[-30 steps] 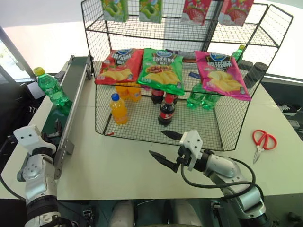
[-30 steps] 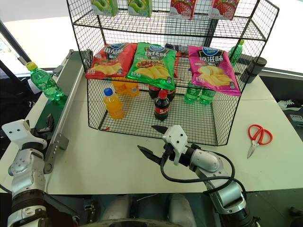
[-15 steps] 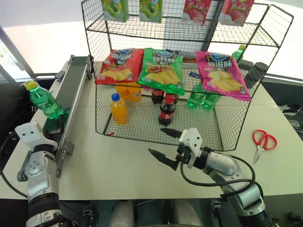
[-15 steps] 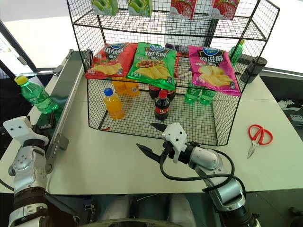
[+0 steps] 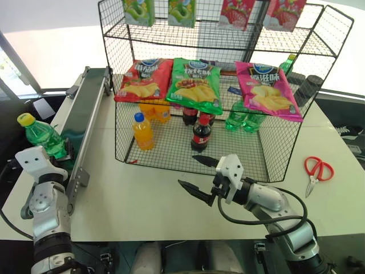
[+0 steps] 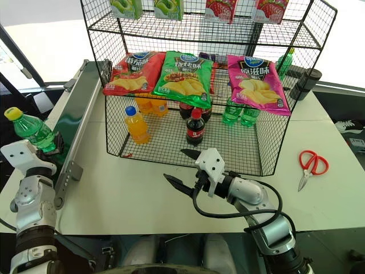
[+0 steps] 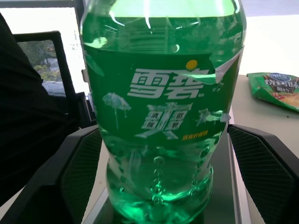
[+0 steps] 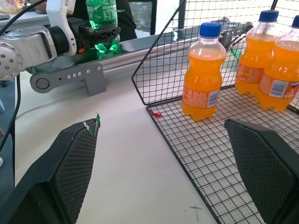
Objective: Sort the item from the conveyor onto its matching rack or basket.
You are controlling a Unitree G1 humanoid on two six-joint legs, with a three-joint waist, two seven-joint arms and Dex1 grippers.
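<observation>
The green soda bottle (image 5: 41,137) stands upright at the near end of the conveyor (image 5: 85,111), between the left gripper's (image 7: 161,154) fingers, which flank its lower body without clearly pressing it. The right gripper (image 5: 197,177) hovers with fingers spread wide over the white table (image 5: 148,200), just in front of the black wire rack (image 5: 268,154).

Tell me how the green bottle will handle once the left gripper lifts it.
The green bottle looks full, with bubbles near its base, so probably heavy for its size. Its smooth round wall may slip or twist between the left gripper pads. It is tall and narrow, so it could tip when set down.
</observation>
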